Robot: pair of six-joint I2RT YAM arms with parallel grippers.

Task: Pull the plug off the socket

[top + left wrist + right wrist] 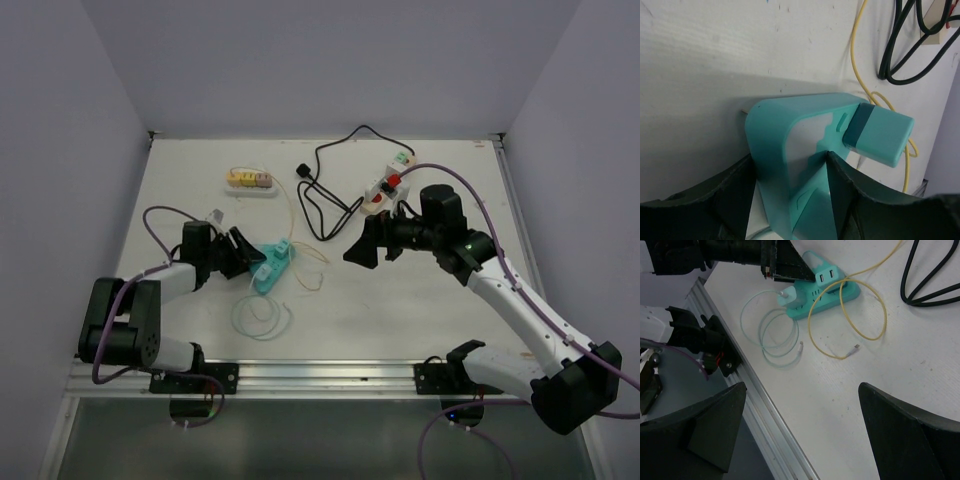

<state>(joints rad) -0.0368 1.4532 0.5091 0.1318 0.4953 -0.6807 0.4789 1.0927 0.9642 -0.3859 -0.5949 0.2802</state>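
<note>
Plain pale walls (330, 60) are closing in a white table (400, 320) at nine, twelve and three o'clock. A metal rail (320, 375) is running along its six o'clock edge, soft light falling across it.

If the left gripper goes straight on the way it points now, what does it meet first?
The teal socket block, which sits between the jaws of the left gripper. Whether any gap remains in front of the palm is unclear.

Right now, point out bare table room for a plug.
Bare: the near table between the coiled pale cable and the right arm; also the far-left corner beside the small white strip. Crowded: around the teal power strip, yellow cable, black cord.
</note>
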